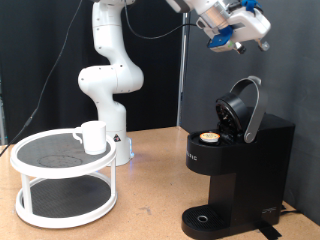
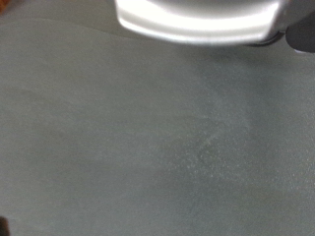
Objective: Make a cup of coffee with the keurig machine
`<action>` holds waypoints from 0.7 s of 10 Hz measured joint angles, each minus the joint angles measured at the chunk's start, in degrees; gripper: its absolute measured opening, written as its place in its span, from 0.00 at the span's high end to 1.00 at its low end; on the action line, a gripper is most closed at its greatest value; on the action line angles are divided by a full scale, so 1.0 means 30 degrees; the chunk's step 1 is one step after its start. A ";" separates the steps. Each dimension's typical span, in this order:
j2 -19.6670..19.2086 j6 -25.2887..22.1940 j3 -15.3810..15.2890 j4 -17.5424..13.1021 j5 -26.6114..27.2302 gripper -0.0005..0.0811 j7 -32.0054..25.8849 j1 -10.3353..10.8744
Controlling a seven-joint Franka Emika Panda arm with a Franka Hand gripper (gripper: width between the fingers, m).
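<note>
Starting at the exterior view's left: a white two-tier round rack (image 1: 62, 200) sits on the wooden bench (image 1: 150, 205), and the cup (image 1: 92, 137) stands upright on its dark upper shelf, near that shelf's right edge, handle turned to the left. The lower shelf shows nothing on it from here.

Moving along, the white arm (image 1: 108, 65) rises from its base just behind the rack, climbs out of the top of the picture and comes back in at the upper right.

Now the right side: the keurig machine (image 1: 235, 175) stands on the bench, its rounded lid (image 1: 243, 108) swung up and open. In the opened top sits a small pod (image 1: 208, 137) with a tan top, seated in the holder. The round drip base at the machine's foot has no cup on it; the cup is well apart, over on the rack.

High above the machine, at the exterior view's top right, hangs the tool (image 1: 238, 35), white with blue parts, clear of the lid and touching nothing. Its fingers are spread apart there, so I can tell it is released.

The wrist view adds little: a blurred grey-green surface fills it, with a bright silvery curved shape (image 2: 197, 20) along one edge, out of focus. No fingers, cup or pod show in it, while the exterior view gives the whole layout.
</note>
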State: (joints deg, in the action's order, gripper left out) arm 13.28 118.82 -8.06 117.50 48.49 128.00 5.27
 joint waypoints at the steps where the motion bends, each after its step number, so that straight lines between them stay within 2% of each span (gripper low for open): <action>1: -0.0193 -0.0001 -0.0287 -0.0171 -0.0114 0.09 0.0084 0.0016; 4: -0.0658 0.0011 -0.0860 -0.0452 -0.0508 0.09 0.0561 0.0018; 7: -0.1181 0.0142 -0.1134 -0.0564 -0.1653 0.09 0.1409 0.0015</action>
State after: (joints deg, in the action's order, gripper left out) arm 9.74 119.24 -11.46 115.81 43.53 132.23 5.31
